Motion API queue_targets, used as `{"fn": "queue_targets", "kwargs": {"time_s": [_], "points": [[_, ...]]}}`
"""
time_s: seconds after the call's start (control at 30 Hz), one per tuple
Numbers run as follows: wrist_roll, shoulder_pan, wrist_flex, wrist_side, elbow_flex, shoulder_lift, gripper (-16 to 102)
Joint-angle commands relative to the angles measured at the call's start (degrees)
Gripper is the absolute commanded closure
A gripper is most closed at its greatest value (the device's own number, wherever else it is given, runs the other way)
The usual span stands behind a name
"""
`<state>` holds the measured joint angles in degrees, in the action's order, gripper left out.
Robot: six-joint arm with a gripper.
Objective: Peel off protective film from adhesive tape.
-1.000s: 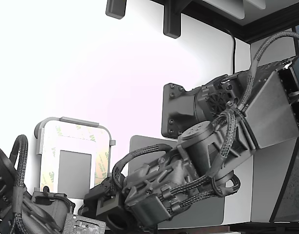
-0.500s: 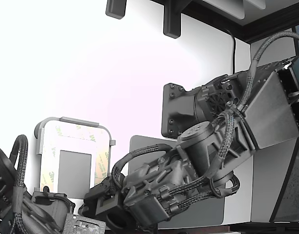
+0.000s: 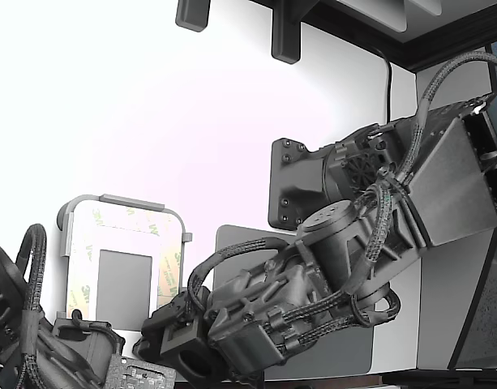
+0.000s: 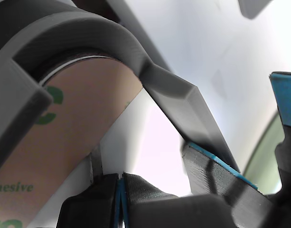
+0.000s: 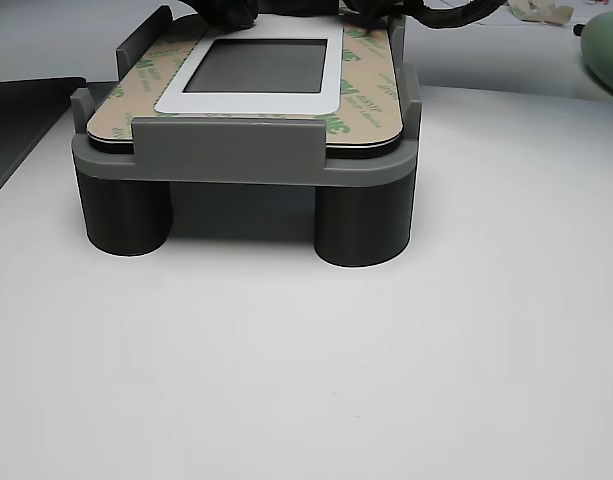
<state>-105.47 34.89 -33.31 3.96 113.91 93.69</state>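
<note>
Arm [image 3: 345,243] stretched low, gripper [image 4: 119,202] tips pressed together at protective film [image 4: 74,128] edge.

You have the protective film [image 5: 371,95], tan liner printed with green 3M logos, lying flat as a rectangular border over the adhesive tape on the raised grey plate [image 5: 241,160]. It frames a pale border round a small dark-grey rectangle [image 5: 269,65]. No lifted corner is visible in these views.

Exterior view: overhead, far. Wrist view: pressed close against protective film [image 4: 64,142]. Other view: low, level, facing fixture [image 5: 246,160].
</note>
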Motion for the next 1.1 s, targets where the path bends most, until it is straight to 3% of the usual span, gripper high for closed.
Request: {"fn": "queue_targets", "kwargs": {"time_s": [0.0, 1.07], "points": [[0.2, -0.3, 0.4, 0.2, -0.9, 1.8, 97], [1.1, 0.8, 1.5, 0.2, 0.4, 2.9, 97]]}}
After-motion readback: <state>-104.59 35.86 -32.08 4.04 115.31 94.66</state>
